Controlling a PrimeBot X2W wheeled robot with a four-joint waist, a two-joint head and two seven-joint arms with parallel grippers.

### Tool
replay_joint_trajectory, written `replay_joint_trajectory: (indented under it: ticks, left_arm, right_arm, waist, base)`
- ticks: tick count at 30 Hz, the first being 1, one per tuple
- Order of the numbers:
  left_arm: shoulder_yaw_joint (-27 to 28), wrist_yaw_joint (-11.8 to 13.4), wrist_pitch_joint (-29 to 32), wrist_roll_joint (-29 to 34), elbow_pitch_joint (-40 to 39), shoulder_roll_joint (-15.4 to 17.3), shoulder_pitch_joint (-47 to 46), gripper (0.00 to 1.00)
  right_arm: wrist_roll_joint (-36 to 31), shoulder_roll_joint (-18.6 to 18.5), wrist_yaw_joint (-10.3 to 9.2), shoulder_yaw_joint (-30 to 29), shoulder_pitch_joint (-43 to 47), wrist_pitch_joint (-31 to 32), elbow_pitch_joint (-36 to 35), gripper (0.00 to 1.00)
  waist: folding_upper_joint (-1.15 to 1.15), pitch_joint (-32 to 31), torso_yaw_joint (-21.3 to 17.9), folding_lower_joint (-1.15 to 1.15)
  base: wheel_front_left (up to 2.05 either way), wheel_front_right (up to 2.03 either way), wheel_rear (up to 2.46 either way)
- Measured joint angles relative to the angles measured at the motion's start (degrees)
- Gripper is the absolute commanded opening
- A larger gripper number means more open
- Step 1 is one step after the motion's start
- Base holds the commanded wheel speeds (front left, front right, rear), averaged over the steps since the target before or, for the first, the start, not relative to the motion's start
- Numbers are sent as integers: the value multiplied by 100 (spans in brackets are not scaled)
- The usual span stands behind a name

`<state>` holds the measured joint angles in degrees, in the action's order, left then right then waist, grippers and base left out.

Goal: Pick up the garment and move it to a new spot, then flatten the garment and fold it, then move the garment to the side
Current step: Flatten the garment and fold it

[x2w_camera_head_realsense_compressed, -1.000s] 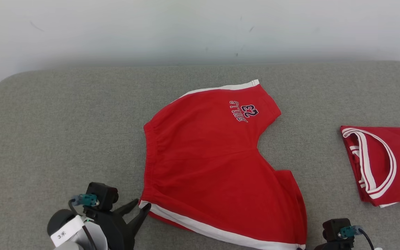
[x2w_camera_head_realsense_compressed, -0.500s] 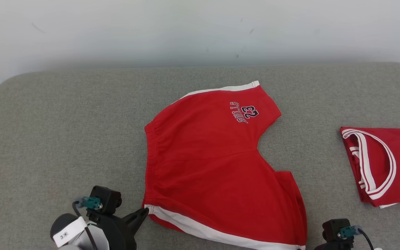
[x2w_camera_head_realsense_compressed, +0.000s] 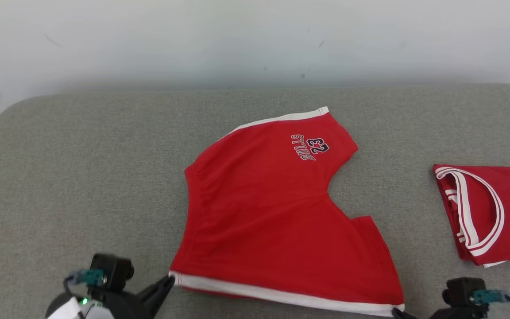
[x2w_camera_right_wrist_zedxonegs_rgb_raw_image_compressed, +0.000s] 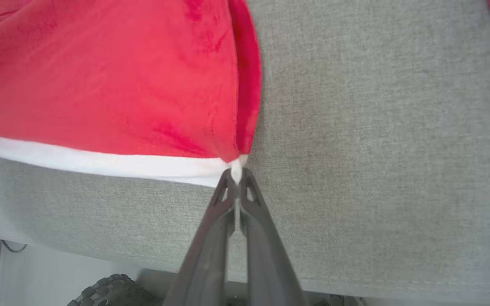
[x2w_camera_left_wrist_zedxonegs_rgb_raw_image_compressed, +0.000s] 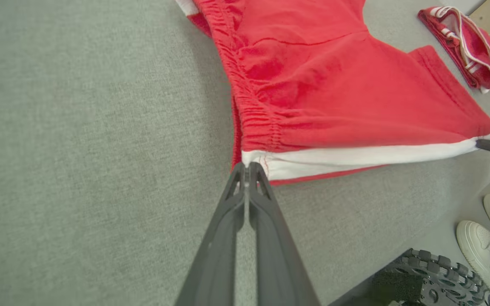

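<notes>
At the lower left of the head view, you have the robot's left hand [x2w_camera_head_realsense_compressed: 168, 282] pinched fully shut on the waistband corner of a pair of red knit basketball shorts with white side stripes [x2w_camera_head_realsense_compressed: 272, 212]. The left wrist view shows its two dark fingers pressed together over that white corner. The shorts lie nearly flat in the middle of the grey fabric-covered worktop [x2w_camera_head_realsense_compressed: 82, 177], with the elastic waistband to the left, both legs to the right, and a "BULLS 23" print on the far leg. At the lower right, the right hand [x2w_camera_right_wrist_zedxonegs_rgb_raw_image_compressed: 236, 174] is likewise closed tight, nipping the leg-end corner of the same near stripe. Holding both ends of one edge looks meant to keep it taut, so you can drag or lift the shorts without bunching, to smooth them or start a fold. Further right, well apart, a folded red jersey with white trim [x2w_camera_head_realsense_compressed: 489, 212] rests on the worktop, probably set aside. Count: two hands, both gripping; one pair of shorts; one folded jersey; and two white shoes [x2w_camera_left_wrist_zedxonegs_rgb_raw_image_compressed: 477, 242] of a person standing nearby.
</notes>
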<state>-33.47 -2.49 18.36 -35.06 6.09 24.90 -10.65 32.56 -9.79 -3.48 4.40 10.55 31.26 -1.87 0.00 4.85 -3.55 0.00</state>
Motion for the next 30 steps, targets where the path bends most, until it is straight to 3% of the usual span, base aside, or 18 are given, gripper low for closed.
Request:
replay_joint_trajectory:
  ticks: [8,13,19,30]
  left_arm:
    - [130,175,27,-235,-424,177,507,0]
    - [132,189,26,-270,-704,154,507,0]
    - [132,147,24,-277,-791,-311,-287,0]
    - [210,257,2,-264,-201,-927,-1385,0]
  right_arm:
    - [330,-89,148,-211,370,16,-606,0]
    - [339,-201,244,-312,-35,0,-1035,0]
    - [508,-486,400,-387,-1397,223,-1152,0]
    - [532,-711,331,-449,-2710,664,-392,0]
  waist:
    - [0,114,19,0]
    - [0,220,43,0]
    - [0,399,103,0]
    - [1,649,445,1]
  base:
    - [0,0,0]
    - [0,0,0]
    - [0,0,0]
    - [0,0,0]
